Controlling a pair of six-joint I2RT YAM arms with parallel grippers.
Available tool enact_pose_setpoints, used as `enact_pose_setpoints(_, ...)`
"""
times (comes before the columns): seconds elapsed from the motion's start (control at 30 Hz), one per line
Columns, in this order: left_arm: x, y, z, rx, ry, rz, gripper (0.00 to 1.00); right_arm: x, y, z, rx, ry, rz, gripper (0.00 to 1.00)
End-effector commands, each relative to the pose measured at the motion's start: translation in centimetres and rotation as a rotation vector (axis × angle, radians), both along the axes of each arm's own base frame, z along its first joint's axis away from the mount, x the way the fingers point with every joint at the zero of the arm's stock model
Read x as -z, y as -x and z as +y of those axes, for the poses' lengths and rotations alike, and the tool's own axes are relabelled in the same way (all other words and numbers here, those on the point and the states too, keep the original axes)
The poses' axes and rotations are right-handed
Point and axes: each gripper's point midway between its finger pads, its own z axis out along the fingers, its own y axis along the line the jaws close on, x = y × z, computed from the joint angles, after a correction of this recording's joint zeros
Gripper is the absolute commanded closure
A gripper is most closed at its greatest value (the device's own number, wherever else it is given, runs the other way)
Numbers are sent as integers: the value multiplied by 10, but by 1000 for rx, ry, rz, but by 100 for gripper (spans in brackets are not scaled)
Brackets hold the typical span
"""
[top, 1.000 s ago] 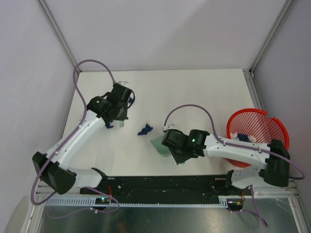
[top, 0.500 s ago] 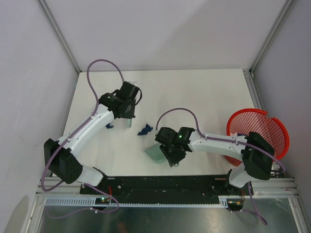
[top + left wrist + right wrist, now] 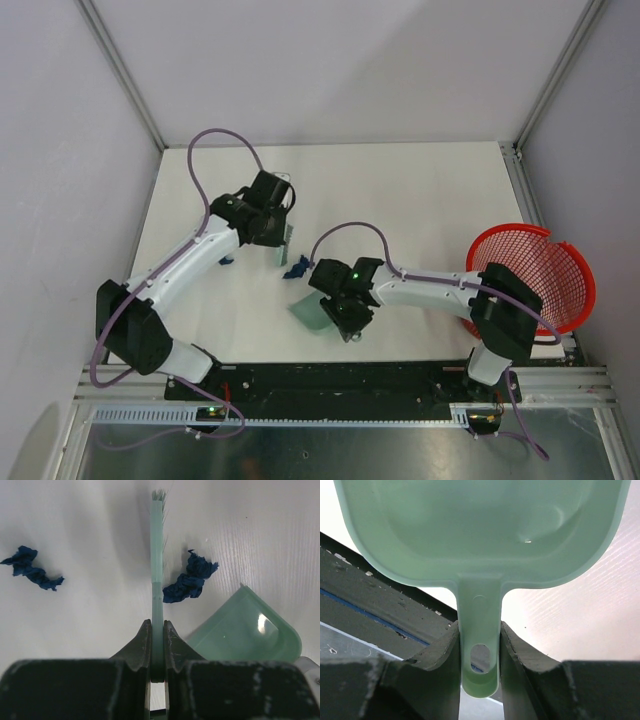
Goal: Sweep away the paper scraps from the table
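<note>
A white table (image 3: pixel 420 200), walled by pale panels, carries two robot arms, with a red mesh basket (image 3: pixel 565 255) at its right edge. The left gripper (image 3: pixel 157 626) is clenched on the handle of a pale green brush (image 3: pixel 157 555), which is seen edge-on with its bristles above the tabletop. Two dark blue paper scraps lie on the table. One crumpled scrap (image 3: pixel 190 578) sits just beside the brush, between it and a pale green dustpan (image 3: pixel 247 632). A second scrap (image 3: pixel 31 568) lies apart on the brush's other side. The right gripper (image 3: pixel 479 630) grasps the dustpan by its handle, its jaws pressed against both sides. The pan is near the table's front edge, its open edge facing the nearer scrap.
</note>
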Motion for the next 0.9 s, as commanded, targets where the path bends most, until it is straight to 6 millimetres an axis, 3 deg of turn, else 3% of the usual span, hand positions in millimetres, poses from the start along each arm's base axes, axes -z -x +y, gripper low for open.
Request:
enact_pose_setpoints(0.0, 2, 0, -16, 20, 83, -3, 100, -9, -14, 11, -10, -34, -32, 100)
enact_pose_setpoints(0.37, 11, 22, -24, 50, 151, 25, 100, -8, -27, 10, 7, -34, -55, 100)
enact_pose_setpoints(0.87, 5, 47, -47, 158, 219, 26, 100, -10, -43, 9, 30, -26, -103, 100)
